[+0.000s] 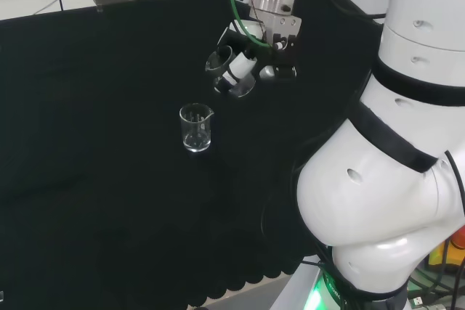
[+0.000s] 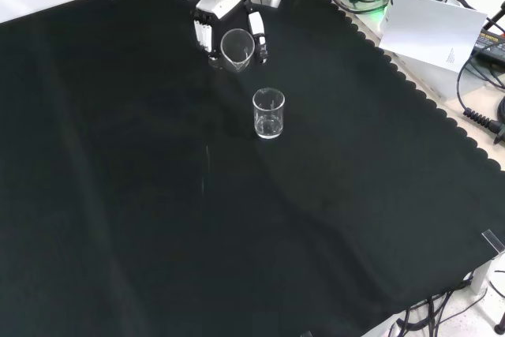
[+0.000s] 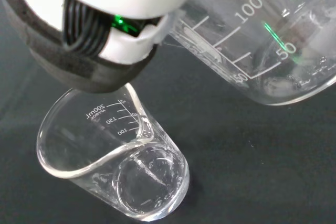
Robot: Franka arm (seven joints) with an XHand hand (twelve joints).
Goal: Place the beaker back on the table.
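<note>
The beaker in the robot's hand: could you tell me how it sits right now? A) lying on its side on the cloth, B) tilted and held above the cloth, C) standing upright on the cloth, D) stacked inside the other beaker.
B: the hand has its fingers round the held beaker, which is tilted with its mouth toward the front camera, up off the cloth and apart from the standing beaker.

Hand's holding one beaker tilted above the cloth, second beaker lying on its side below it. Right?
Not quite. The hand does hold one beaker tilted above the cloth, but the second beaker stands upright on the cloth, mouth up, not on its side. The front view shows this, and the head view agrees.
</note>
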